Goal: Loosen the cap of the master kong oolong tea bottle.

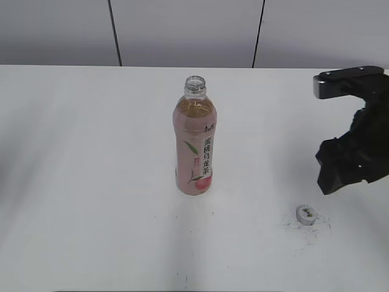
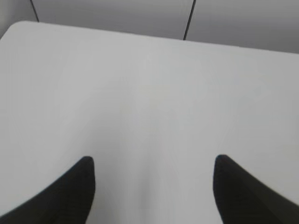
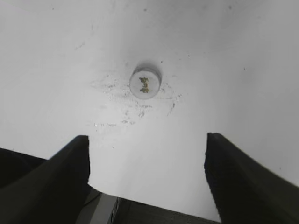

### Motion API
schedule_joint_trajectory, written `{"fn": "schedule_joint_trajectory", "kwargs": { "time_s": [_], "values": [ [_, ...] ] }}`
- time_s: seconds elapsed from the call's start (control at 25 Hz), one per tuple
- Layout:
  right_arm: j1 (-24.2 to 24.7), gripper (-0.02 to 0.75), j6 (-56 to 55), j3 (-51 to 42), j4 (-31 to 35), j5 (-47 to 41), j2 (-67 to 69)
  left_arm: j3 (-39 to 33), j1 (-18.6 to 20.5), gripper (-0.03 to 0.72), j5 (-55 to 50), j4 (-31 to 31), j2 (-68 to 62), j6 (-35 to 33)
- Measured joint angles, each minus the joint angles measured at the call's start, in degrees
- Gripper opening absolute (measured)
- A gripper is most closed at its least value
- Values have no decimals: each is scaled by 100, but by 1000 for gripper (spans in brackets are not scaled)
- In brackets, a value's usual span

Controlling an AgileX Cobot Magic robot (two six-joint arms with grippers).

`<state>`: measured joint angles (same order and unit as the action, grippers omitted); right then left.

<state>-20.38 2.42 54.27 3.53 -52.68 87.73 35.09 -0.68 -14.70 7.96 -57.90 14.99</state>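
Exterior view: the master kong oolong tea bottle (image 1: 195,141) stands upright mid-desk (image 1: 85,152), its neck bare; the cap (image 1: 306,214) lies on the desk well to its right, below the right claw (image 1: 346,167).

Left wrist view: the left claw (image 2: 152,186) is spread apart over bare desk.

Right wrist view: the right claw (image 3: 145,172) (also spread, holding nothing) hangs above the cap (image 3: 145,82), amid dark scuff marks (image 3: 117,105).

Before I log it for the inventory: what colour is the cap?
White with a small dark mark on top; the cap shows best in the right wrist view.
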Motion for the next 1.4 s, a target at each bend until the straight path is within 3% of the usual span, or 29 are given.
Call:
{"fn": "schedule_joint_trajectory", "kwargs": {
  "time_s": [0.24, 0.48, 0.92, 1.4],
  "values": [
    [0, 576, 0, -632, -19, -345, -1254, 0, 0, 469, -2306, -110, 1462, -125],
    [0, 574, 0, -1269, -84, -548, -2653, -4, 0, 469, -3868, -345, 2417, -449],
    [0, 574, -5, -2006, -353, -1164, -5519, -290, 0, 400, -4373, -611, 4224, -1138],
    [0, 574, 217, -2479, -493, -1081, -8573, -290, 0, 375, -4395, -730, 5777, -1592]
  ]
}}
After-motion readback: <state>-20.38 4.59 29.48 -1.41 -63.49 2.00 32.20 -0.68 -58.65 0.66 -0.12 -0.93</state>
